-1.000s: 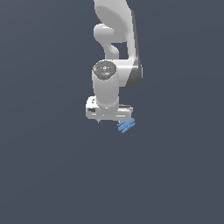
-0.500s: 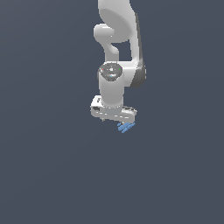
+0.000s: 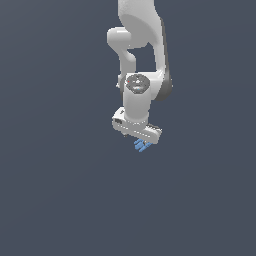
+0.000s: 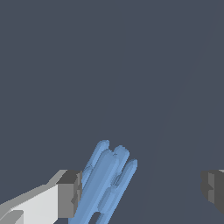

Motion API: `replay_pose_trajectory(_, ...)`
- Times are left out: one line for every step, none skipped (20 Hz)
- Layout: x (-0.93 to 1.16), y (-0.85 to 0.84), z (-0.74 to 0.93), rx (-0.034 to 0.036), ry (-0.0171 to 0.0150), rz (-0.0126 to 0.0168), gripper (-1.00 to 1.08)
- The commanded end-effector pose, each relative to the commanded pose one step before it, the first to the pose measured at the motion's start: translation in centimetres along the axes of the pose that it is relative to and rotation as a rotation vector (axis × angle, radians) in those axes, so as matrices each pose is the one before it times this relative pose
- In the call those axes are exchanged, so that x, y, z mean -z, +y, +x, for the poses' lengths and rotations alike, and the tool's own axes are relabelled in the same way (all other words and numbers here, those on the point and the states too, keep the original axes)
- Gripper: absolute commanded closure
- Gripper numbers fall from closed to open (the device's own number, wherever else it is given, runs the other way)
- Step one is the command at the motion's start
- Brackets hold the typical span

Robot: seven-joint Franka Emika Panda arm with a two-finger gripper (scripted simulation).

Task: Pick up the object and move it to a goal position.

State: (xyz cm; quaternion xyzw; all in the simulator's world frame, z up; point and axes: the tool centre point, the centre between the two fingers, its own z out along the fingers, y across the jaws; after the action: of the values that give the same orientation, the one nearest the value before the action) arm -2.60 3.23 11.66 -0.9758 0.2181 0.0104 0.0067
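In the exterior view the white arm point(image 3: 142, 60) hangs down over the plain grey ground point(image 3: 55, 190). The gripper point(image 3: 140, 141) is spread wide. The blue object point(image 4: 105, 183) lies between its fingers, just beside one finger point(image 4: 70, 194), well apart from the other.

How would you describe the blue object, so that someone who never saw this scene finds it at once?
Follow the white robot arm down to its gripper. The blue object shows just below it, beside one finger pad. It is the only bright-blue thing, a small bundle of parallel ridges.
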Motion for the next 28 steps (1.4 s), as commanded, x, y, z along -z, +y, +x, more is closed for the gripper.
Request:
replay_pose_trajectory(-0.382,-0.455,-0.587,-0.05550,0.00253,-0.00091,-0.92)
replay_pose_trajectory(-0.149,-0.162,-0.244,-0.02161,0.00098,-0.00034,-0.92)
replay_pose_trajectory(-0.148,-0.154,-0.248,-0.02162,0.00100,-0.00031,-0.92)
replay_pose_trajectory(-0.146,-0.147,-0.252,-0.02162,0.00102,-0.00029,-0.92)
replay_pose_trajectory(-0.145,-0.138,-0.255,-0.02163,0.00104,-0.00027,-0.92)
replay_pose_trajectory(-0.144,-0.130,-0.259,-0.02163,0.00106,-0.00024,-0.92)
replay_pose_trajectory(-0.143,-0.122,-0.262,-0.02164,0.00108,-0.00021,-0.92)
replay_pose_trajectory(-0.141,-0.113,-0.265,-0.02165,0.00110,-0.00019,-0.92)
replay_pose_trajectory(-0.140,-0.105,-0.268,-0.02164,0.00111,-0.00016,-0.92)
replay_pose_trajectory(-0.139,-0.096,-0.269,-0.02166,0.00113,-0.00013,-0.92)
replay_pose_trajectory(-0.136,-0.087,-0.269,-0.02144,0.00113,-0.00010,-0.92)
replay_pose_trajectory(-0.128,-0.075,-0.258,-0.02043,0.00109,-0.00007,-0.92)
replay_pose_trajectory(-0.120,-0.064,-0.245,-0.01933,0.00105,-0.00004,-0.92)
replay_pose_trajectory(-0.113,-0.054,-0.232,-0.01822,0.00100,-0.00002,-0.92)
replay_pose_trajectory(-0.105,-0.045,-0.219,-0.01711,0.00094,0.00001,-0.92)
replay_pose_trajectory(-0.097,-0.037,-0.205,-0.01603,0.00089,0.00002,-0.92)
replay_pose_trajectory(-0.090,-0.030,-0.191,-0.01492,0.00083,0.00004,-0.92)
replay_pose_trajectory(-0.083,-0.024,-0.177,-0.01381,0.00078,0.00005,-0.92)
replay_pose_trajectory(-0.076,-0.019,-0.163,-0.01271,0.00072,0.00006,-0.92)
replay_pose_trajectory(-0.069,-0.015,-0.149,-0.01161,0.00066,0.00006,-0.92)
replay_pose_trajectory(-0.062,-0.011,-0.135,-0.01051,0.00060,0.00007,-0.92)
replay_pose_trajectory(-0.055,-0.008,-0.121,-0.00940,0.00054,0.00006,-0.92)
replay_pose_trajectory(-0.048,-0.007,-0.107,-0.00827,0.00048,0.00006,-0.92)
replay_pose_trajectory(-0.042,-0.004,-0.093,-0.00718,0.00041,0.00006,-0.92)
replay_pose_trajectory(-0.035,-0.002,-0.078,-0.00609,0.00035,0.00005,-0.92)
replay_pose_trajectory(-0.029,-0.002,-0.064,-0.00497,0.00029,0.00005,-0.92)
replay_pose_trajectory(-0.022,-0.001,-0.050,-0.00387,0.00022,0.00004,-0.92)
replay_pose_trajectory(-0.016,0.000,-0.034,-0.00280,0.00016,0.00003,-0.92)
